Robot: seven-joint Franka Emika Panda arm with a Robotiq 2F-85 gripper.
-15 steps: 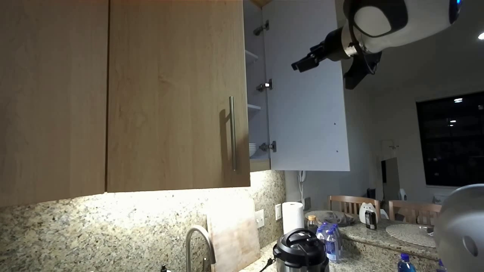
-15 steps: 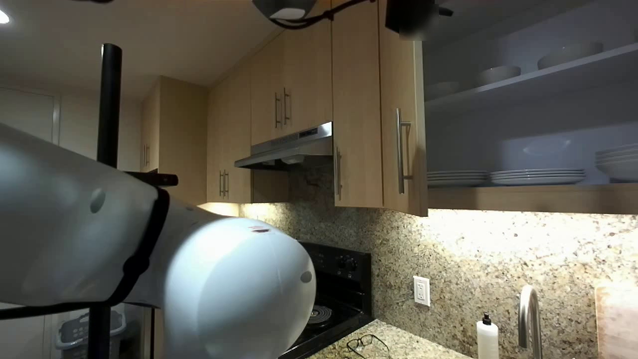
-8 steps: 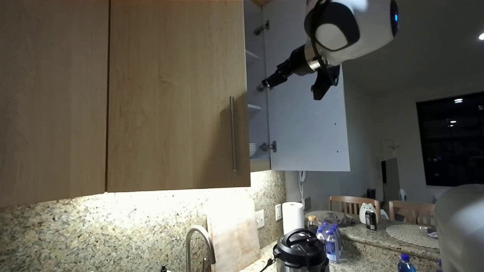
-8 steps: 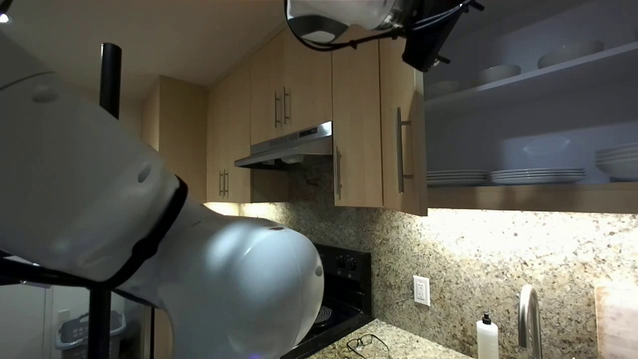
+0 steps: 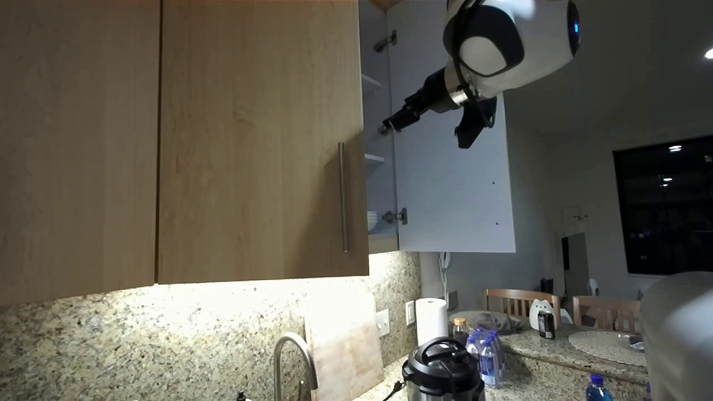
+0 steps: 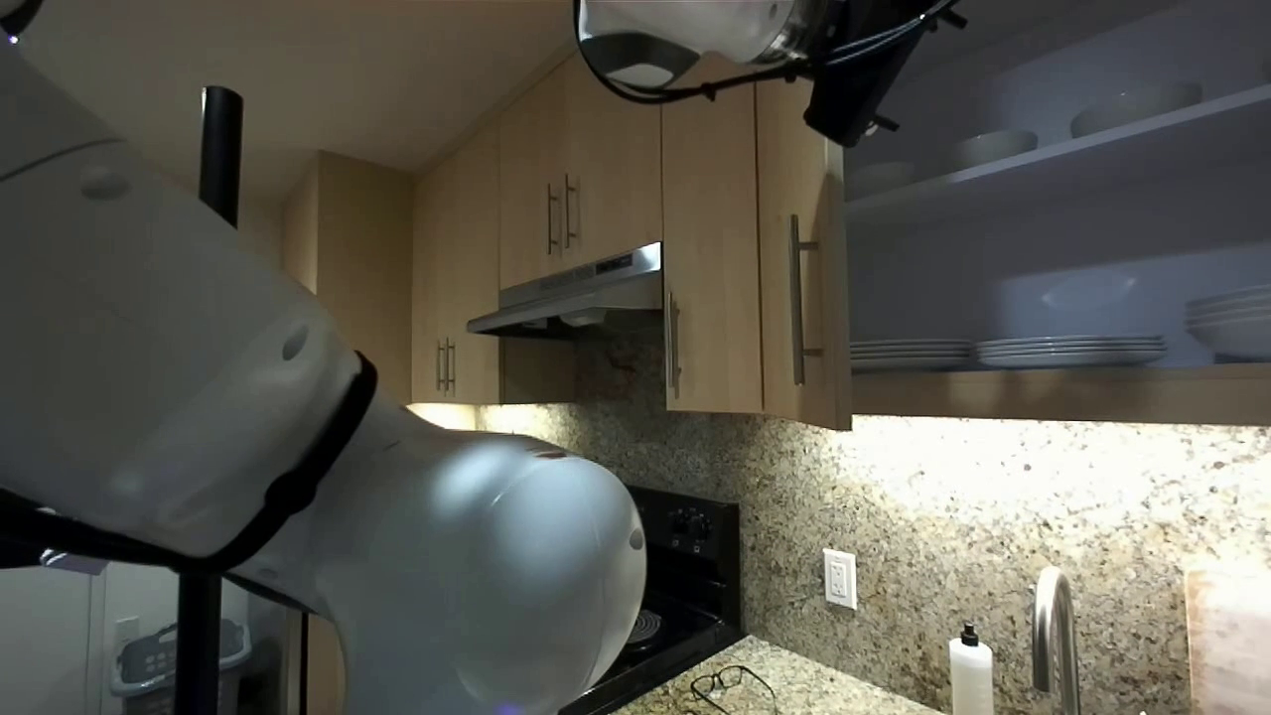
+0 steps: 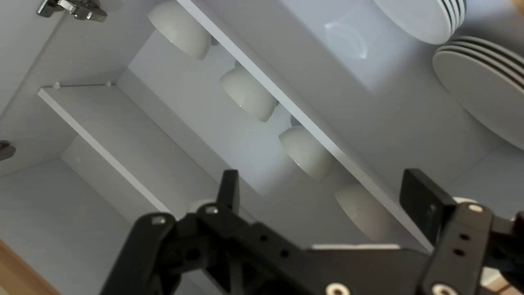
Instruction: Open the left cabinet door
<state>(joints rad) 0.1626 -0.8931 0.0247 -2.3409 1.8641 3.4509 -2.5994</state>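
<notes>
The left cabinet door (image 5: 250, 139) is light wood with a slim vertical silver handle (image 5: 343, 197). It shows in both exterior views (image 6: 809, 367) and stands out at an angle from the cabinet front, partly open. My gripper (image 5: 388, 127) is in front of the cabinet opening, right of the door's free edge and above the handle's level, apart from the handle. In the wrist view the gripper (image 7: 321, 190) is open with nothing between its fingers (image 7: 229, 190), facing the shelves. The handle does not show there.
The right door (image 5: 451, 167) is wide open, its white inner side showing. Shelves hold bowls (image 7: 249, 94) and stacked plates (image 7: 475, 86). Below are a faucet (image 5: 295, 348), a pressure cooker (image 5: 443, 367) and a soap bottle (image 6: 971, 670).
In the exterior views my gripper has moved towards the cabinet opening and lower, mostly in the earlier half second, and only slightly since. The door and its handle have not visibly moved.
</notes>
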